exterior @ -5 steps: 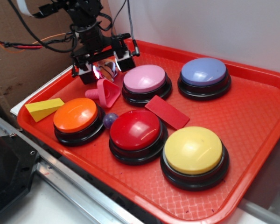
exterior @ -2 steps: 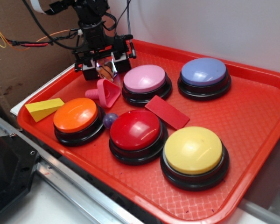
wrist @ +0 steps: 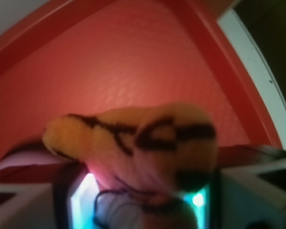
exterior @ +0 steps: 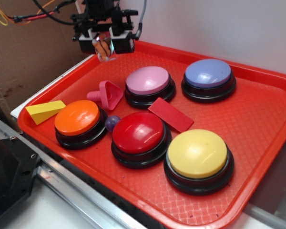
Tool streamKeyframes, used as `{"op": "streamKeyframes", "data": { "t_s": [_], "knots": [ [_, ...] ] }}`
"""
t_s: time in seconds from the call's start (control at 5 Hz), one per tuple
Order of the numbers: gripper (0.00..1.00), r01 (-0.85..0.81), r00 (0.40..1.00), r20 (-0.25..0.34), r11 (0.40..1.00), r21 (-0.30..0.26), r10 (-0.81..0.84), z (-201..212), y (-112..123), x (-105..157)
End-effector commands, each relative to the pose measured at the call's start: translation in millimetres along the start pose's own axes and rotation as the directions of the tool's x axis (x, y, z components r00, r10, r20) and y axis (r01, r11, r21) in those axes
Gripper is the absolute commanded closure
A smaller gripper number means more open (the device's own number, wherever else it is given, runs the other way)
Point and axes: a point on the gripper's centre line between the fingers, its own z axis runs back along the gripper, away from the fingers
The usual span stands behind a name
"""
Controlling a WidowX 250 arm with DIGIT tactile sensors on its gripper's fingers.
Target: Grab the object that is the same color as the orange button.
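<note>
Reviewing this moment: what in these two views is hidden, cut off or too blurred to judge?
- Plush tiger, exterior view: small, partly covered by the gripper; only stripes show.
- Tiger, wrist view: motion-blurred, its lower part lost in glare; how the jaws meet it is unclear.
- Robot arm, exterior view: cut off by the top edge.
- Purple ball, exterior view: mostly visible between the orange button and red button.
- Tray, exterior view: bottom corner cropped.

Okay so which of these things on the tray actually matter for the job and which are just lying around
Part of the job:
plush tiger, held in the pincer above the tray
orange button, the colour reference

Just lying about:
red button
yellow button
pink button
purple button
yellow wedge
pink cone toy
flat red block
small purple ball
</note>
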Motion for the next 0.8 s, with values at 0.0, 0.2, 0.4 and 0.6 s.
{"op": "streamKeyframes", "data": {
  "t_s": [0.0, 0.2, 0.4, 0.6],
  "knots": [
    [1.0, 0.206, 0.971, 0.124, 0.978, -0.02, -0.202, 86.2, -19.2, -27.8],
    [1.0, 0.231, 0.961, 0.163, 0.972, -0.039, -0.222, 102.4, -25.2, -52.0],
    [1.0, 0.259, 0.951, 0.185, 0.965, -0.048, -0.246, 111.3, -26.1, -68.0],
    [1.0, 0.212, 0.971, 0.13, 0.975, -0.066, -0.203, 108.1, -18.1, -64.7]
  ]
}}
